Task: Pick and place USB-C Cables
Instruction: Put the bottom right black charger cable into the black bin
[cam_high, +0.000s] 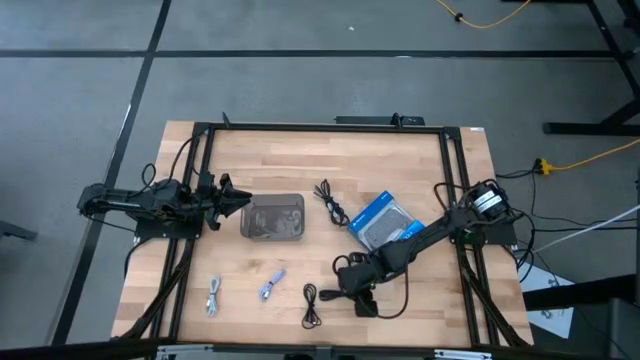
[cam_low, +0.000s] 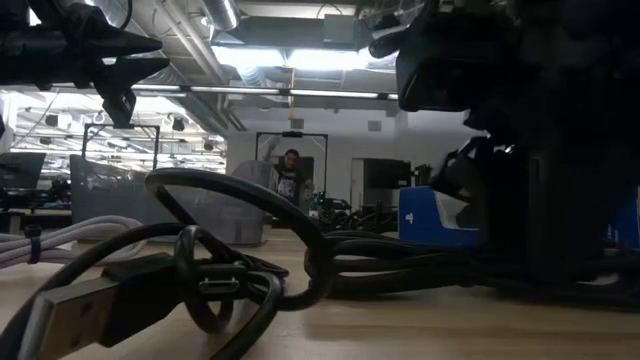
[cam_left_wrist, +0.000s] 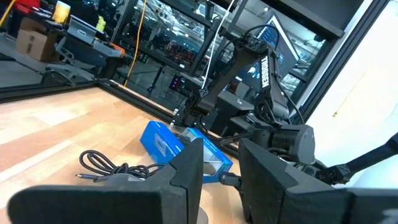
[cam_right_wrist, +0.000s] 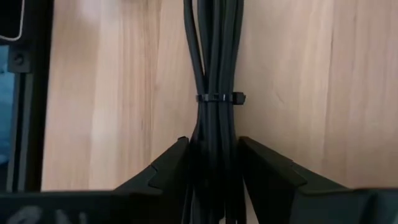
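right gripper (cam_high: 345, 283) is seen low at the front of the table (cam_high: 330, 160) in the high view, just right of the front black cable (cam_high: 312, 303). what it has between its fingers is hidden there by the arm. the right wrist view fills that in: a tie-wrapped black cable bundle (cam_right_wrist: 214, 93) runs straight between the fingers (cam_right_wrist: 168, 165), which are still part open around it, with bare wood all round.

left gripper (cam_high: 240, 198) is parked at the left side, just beside the grey tray (cam_high: 273, 217). from above its jaws read as a narrow v. the left wrist view shows the fingers (cam_left_wrist: 189, 168) slightly apart with nothing between them, and past them the blue box (cam_left_wrist: 180, 144), another black cable (cam_left_wrist: 109, 167) and the right arm.

only the high view gives the full layout: that second black cable (cam_high: 330, 203) lies between tray and blue box (cam_high: 385, 222), grey-white cable (cam_high: 214, 296) and light blue cable (cam_high: 271, 284) sit at front left, well apart from both grippers.

low view is mostly filled by the front black cable's loops and plug (cam_low: 200, 285); a person (cam_low: 289, 180) is visible far back in the room, seen in no other view.
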